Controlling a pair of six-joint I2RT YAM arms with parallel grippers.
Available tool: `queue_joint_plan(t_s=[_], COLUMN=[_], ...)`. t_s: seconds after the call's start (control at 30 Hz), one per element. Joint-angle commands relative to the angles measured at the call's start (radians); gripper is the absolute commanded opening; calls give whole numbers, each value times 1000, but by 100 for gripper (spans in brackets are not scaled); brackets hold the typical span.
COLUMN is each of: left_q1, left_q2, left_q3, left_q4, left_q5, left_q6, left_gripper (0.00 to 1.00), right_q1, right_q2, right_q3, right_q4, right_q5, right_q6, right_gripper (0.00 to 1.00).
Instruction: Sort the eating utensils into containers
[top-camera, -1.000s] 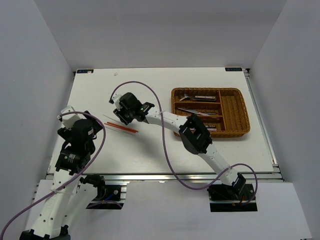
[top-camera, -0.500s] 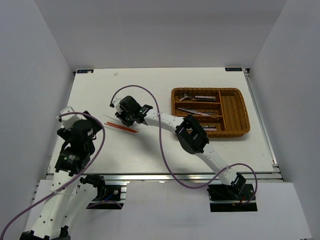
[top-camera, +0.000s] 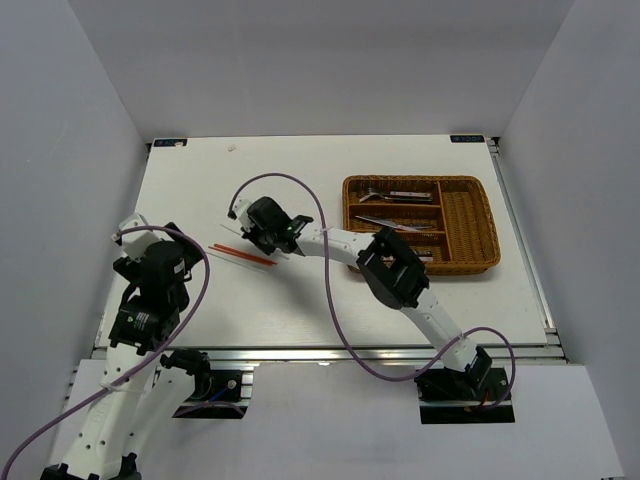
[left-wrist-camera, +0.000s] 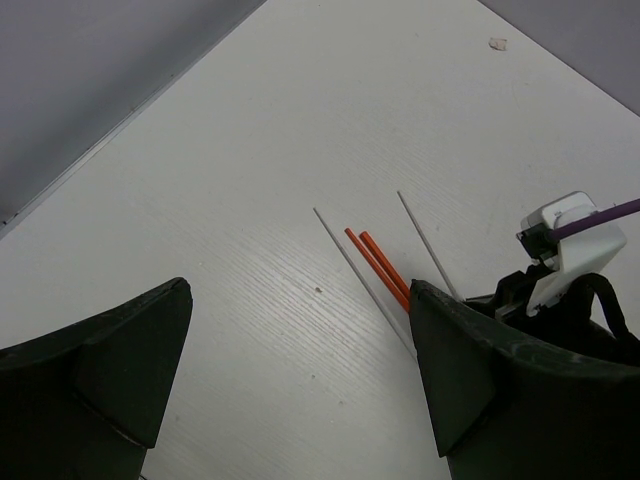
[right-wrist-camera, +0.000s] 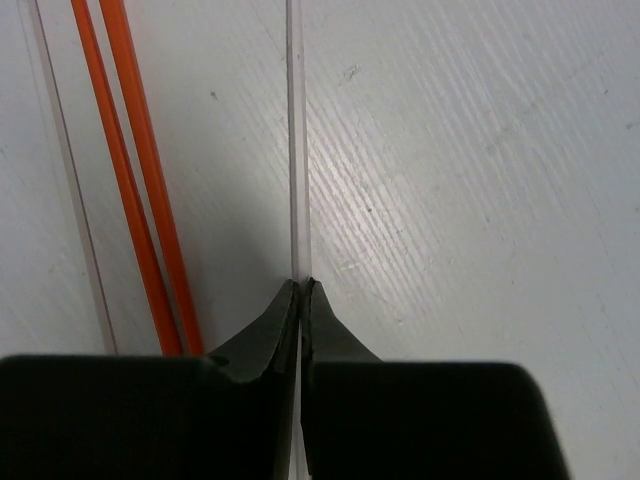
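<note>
White tabletop is carrying everything: the right gripper is pinching one white chopstick beside two orange chopsticks, well apart from the wicker tray holding cutlery; the left gripper is hovering, fingers spread wide.

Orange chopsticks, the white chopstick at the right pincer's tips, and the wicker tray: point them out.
orange chopsticks (left-wrist-camera: 380, 265), left wrist view, mid-shaft of the pair.
white chopstick (right-wrist-camera: 296, 150), right wrist view, bare shaft.
wicker tray (top-camera: 490, 225), top view, right rim.
</note>
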Motion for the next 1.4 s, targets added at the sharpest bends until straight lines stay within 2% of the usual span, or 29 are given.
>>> queue_joint_plan(t_s=[0.0, 0.23, 0.4, 0.5, 0.63, 0.77, 0.9, 1.07, 1.23, 1.37], left_q1=[-2, -2, -2, -2, -2, -2, -2, -8, -14, -18], left_q2=[-13, -19, -24, -28, -34, -53, -60, -60, -76, -89], left_q3=[-14, -22, -27, -25, -30, -33, -38, -39, -42, -44], left_q4=[18, 24, 26, 28, 31, 38, 46, 49, 54, 55], left_q5=[1, 1, 4, 7, 17, 27, 39, 51, 57, 53], left_q6=[0, -2, -3, -2, 1, 4, 9, 12, 16, 15], left_gripper=[98, 98, 98, 98, 98, 98, 98, 98, 98, 98], right_q1=[-5, -75, -167, -252, -402, -627, -738, -864, -884, -887], right_q2=[-38, -388, -579, -677, -759, -863, -905, -887, -819, -810], right_q3=[-101, -264, -360, -455, -593, -750, -885, -922, -896, -867], right_q4=[-65, 45, 21, -13, -130, -82, 90, 145, 132, 72], right_q5=[1, -35, -33, 60, 288, 369, 399, 349, 378, 358], right_q6=[17, 169, 225, 241, 183, 147, 108, 115, 84, 127], right_gripper=[0, 0, 0, 0, 0, 0, 0, 0, 0, 0])
